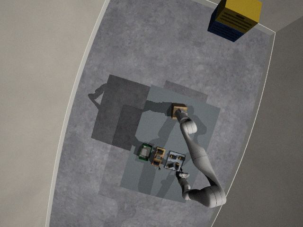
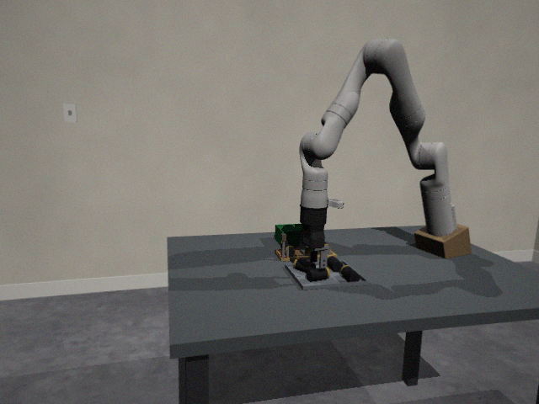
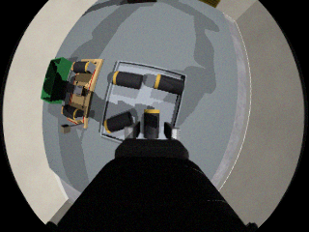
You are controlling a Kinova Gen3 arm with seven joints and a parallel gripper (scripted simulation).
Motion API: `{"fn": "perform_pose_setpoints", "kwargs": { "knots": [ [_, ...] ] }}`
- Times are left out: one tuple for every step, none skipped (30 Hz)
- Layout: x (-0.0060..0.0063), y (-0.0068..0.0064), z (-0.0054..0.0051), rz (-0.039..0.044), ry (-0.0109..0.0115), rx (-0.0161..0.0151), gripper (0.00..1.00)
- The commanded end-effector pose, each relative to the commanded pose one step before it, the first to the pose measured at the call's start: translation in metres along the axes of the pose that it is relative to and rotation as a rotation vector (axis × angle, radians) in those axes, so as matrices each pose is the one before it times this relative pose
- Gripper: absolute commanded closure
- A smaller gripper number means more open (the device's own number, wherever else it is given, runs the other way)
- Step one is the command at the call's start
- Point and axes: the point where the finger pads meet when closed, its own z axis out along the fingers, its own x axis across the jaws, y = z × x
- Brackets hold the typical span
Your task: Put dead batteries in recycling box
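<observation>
My gripper (image 1: pixel 179 169) (image 2: pixel 317 257) (image 3: pixel 152 127) is open, low over the grey tray (image 1: pixel 174 161) (image 2: pixel 299 279) (image 3: pixel 140 99). A black battery with a yellow end (image 1: pixel 177 165) (image 2: pixel 317 274) (image 3: pixel 152 124) lies between its spread fingers, which show a gap on both sides in the wrist view. An angled battery (image 3: pixel 119 122) lies left of it; two more batteries (image 3: pixel 127 79) (image 3: pixel 169 84) lie along the tray's far side. The wooden holder board (image 1: pixel 158 156) (image 3: pixel 90 99) carries two batteries (image 3: pixel 80 67) (image 3: pixel 70 112). Whether the bulb is lit cannot be told. The green recycling box (image 1: pixel 145 152) (image 2: pixel 287 235) (image 3: pixel 55 81) stands upright.
The holder board stands between the tray and the green box. A small block on a lever (image 3: pixel 65 129) sticks out from the board's near end. The arm's wooden base (image 1: pixel 179 107) (image 2: pixel 455 244) stands farther back on the table. Yellow and blue crates (image 1: pixel 235 18) stand far off.
</observation>
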Motion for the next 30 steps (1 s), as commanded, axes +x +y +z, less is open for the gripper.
{"fn": "perform_pose_setpoints", "kwargs": {
  "knots": [
    [-0.00134,-0.00175,0.00726,0.00105,-0.00279,0.00577,0.1],
    [0.0,0.0,0.0,0.0,0.0,0.0,0.1],
    [0.0,0.0,0.0046,0.0,0.0,0.0,0.1],
    [0.0,0.0,0.00464,0.0,0.0,0.0,0.1],
    [0.0,0.0,0.00431,0.0,0.0,0.0,0.1],
    [0.0,0.0,0.00363,0.0,0.0,0.0,0.1],
    [0.0,0.00001,0.00271,0.0,0.0,0.0,0.1],
    [0.0,0.0,0.00167,0.0,0.0,0.0,0.1],
    [0.0,0.0,0.00072,0.0,0.0,0.0,0.1],
    [0.0,0.0,0.00012,0.0,0.0,0.0,0.1],
    [0.0,0.0,0.0,0.0,0.0,0.0,0.1],
    [0.0,0.0,0.0,0.0,0.0,0.0,0.1],
    [0.0,0.0,0.00009,0.0,0.0,0.0,0.1],
    [0.0,0.0,0.00049,0.0,0.0,0.0,0.1],
    [0.0,0.0,0.00105,0.0,0.0,0.0,0.1],
    [0.0,0.0,0.00153,0.0,0.0,0.0,0.1],
    [0.0,-0.00001,0.00182,0.00001,0.0,0.0,0.1],
    [0.0,0.0,0.0,0.0,0.0,0.0,0.1],
    [0.0,0.0,0.0,0.0,0.0,0.0,0.1],
    [0.0,0.00001,0.00184,-0.00001,0.0,0.0,0.1],
    [0.0,0.0,0.00155,0.0,0.0,0.0,0.1],
    [0.0,0.0,0.00106,0.0,0.0,0.0,0.1],
    [0.0,0.0,0.0005,0.0,0.0,0.0,0.1],
    [0.0,0.0,0.00009,0.0,0.0,0.0,0.1],
    [0.0,0.0,0.0,0.0,0.0,0.0,0.1],
    [0.0,0.0,0.0,0.0,0.0,0.0,0.1],
    [0.0,0.0,0.0,0.0,0.0,0.0,0.1],
    [0.0,0.0,0.0,0.0,0.0,0.0,0.1],
    [0.0,0.0,0.0,0.0,0.0,0.0,0.1],
    [0.0,0.0,0.0,0.0,0.0,0.0,0.1]
  ]
}}
